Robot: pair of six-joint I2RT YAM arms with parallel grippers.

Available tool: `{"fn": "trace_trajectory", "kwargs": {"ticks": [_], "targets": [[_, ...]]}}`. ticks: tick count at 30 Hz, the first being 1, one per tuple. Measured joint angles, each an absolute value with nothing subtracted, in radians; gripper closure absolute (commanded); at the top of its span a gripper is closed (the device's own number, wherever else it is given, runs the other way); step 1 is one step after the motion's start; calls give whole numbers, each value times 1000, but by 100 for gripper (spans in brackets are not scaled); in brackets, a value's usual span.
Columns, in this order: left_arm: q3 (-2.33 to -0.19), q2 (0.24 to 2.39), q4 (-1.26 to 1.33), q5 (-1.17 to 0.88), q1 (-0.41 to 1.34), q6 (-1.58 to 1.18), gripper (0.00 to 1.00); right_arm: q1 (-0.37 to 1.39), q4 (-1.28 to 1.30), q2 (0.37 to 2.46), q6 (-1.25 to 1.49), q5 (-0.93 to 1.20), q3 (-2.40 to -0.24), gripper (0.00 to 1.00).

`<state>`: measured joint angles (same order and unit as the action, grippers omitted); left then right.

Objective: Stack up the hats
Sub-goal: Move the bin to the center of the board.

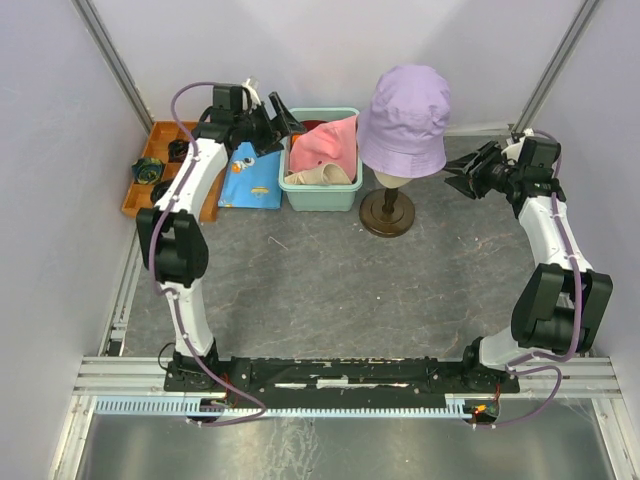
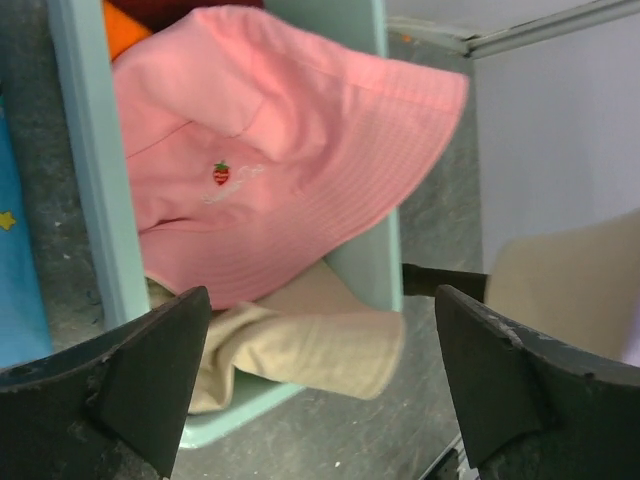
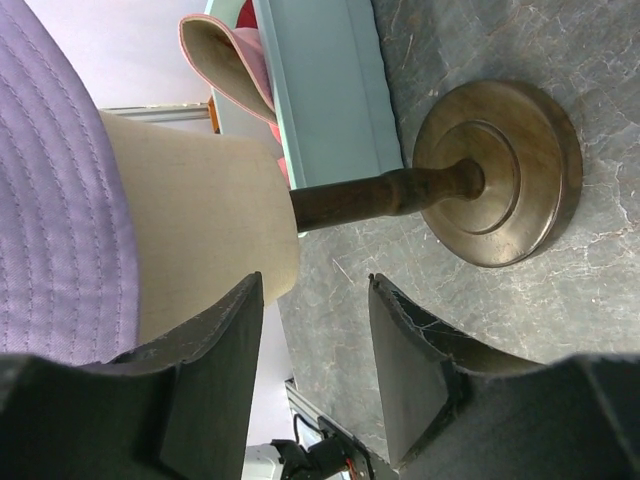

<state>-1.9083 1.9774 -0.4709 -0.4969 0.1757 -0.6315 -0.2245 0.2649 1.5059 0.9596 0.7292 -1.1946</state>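
On the mannequin head (image 1: 392,180), one lavender hat (image 1: 405,118)

The lavender bucket hat (image 1: 404,118) sits crown-up on the mannequin head (image 3: 200,220), while the strawberry-embroidered pink hat (image 2: 270,150) lies over the cream-beige hat (image 2: 300,345) in the teal bin (image 2: 95,170), an orange hat (image 2: 122,28) and a dark red hat (image 2: 170,8) peeking behind.

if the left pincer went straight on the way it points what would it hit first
Probably the pink hat, lying in the teal bin, or the beige hat just under its brim; depth is unclear.
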Motion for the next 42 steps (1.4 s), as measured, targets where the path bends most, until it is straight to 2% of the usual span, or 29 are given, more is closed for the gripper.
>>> {"fn": "trace_trajectory", "kwargs": {"ticks": [3, 7, 9, 12, 14, 22, 29, 33, 36, 37, 39, 42], "targets": [[-1946, 2058, -498, -517, 175, -616, 1, -224, 274, 1506, 952, 728, -1195, 47], [-1890, 2077, -450, -559, 175, -648, 1, -224, 286, 1506, 950, 725, -1195, 47], [-1811, 2041, -373, -554, 176, -657, 1, -224, 299, 1505, 947, 722, -1198, 47], [-1529, 1894, -103, -548, 175, -686, 1, -224, 316, 1505, 944, 715, -1213, 48], [-1439, 1832, -7, -562, 174, -701, 1, -224, 327, 1505, 942, 710, -1227, 48], [-1553, 1885, 222, -635, 177, -728, 1, -224, 357, 1481, 932, 690, -1260, 48], [-1521, 1839, 319, -546, 215, -678, 1, -224, 385, 1473, 922, 675, -1262, 48], [-1321, 1729, 648, -441, 225, -834, 1, -224, 404, 1473, 918, 670, -1285, 48], [-1171, 1728, 1010, -358, 194, -1032, 6, -224, 406, 1469, 918, 669, -1298, 48], [-1170, 1764, 1099, -359, 173, -1091, 1, -224, 406, 1467, 918, 669, -1298, 48], [-1216, 1824, 1092, -377, 146, -1130, 1, -224, 412, 1463, 917, 668, -1302, 48], [-1340, 1835, 770, -362, 139, -1025, 1, -224, 426, 1455, 910, 667, -1307, 48]]}}
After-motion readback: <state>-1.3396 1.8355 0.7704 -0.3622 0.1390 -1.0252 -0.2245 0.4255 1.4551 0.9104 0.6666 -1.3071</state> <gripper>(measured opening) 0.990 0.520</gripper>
